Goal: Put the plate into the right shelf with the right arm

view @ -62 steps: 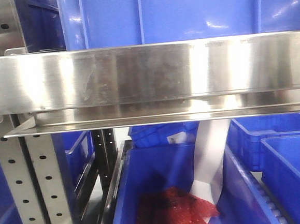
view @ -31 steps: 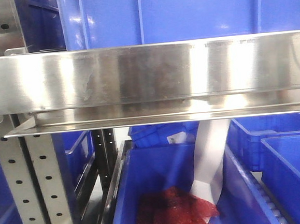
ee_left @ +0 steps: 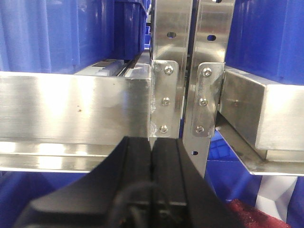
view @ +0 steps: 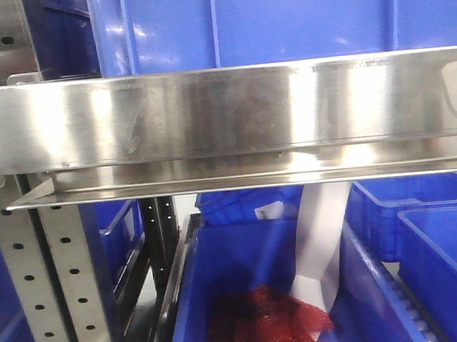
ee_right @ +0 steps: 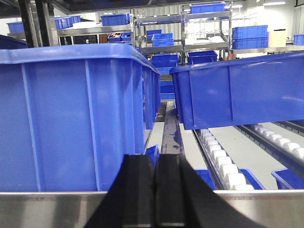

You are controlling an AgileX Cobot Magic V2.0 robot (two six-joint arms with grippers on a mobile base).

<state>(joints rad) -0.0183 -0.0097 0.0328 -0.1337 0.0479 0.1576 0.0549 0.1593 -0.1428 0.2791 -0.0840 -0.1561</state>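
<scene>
- Right gripper (ee_right: 156, 190) clenched, empty, facing the shelf (ee_right: 247, 199) rail; left gripper (ee_left: 152, 190) clenched too
- Plate unseen (possibly already shelved); I cannot judge progress

I'm looking into a warehouse or stockroom: stainless-steel shelf (view: 224, 112) rails on perforated uprights (view: 32, 289), big blue bins (ee_right: 71, 118) resting on roller tracks (ee_right: 223, 161), and more racks (ee_right: 204, 28) of bins (under ceiling lights) behind

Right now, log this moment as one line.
plate: not in view | right end effector: shut, empty, facing blue bins over steel rail | left end effector: shut, facing shelf upright
</scene>
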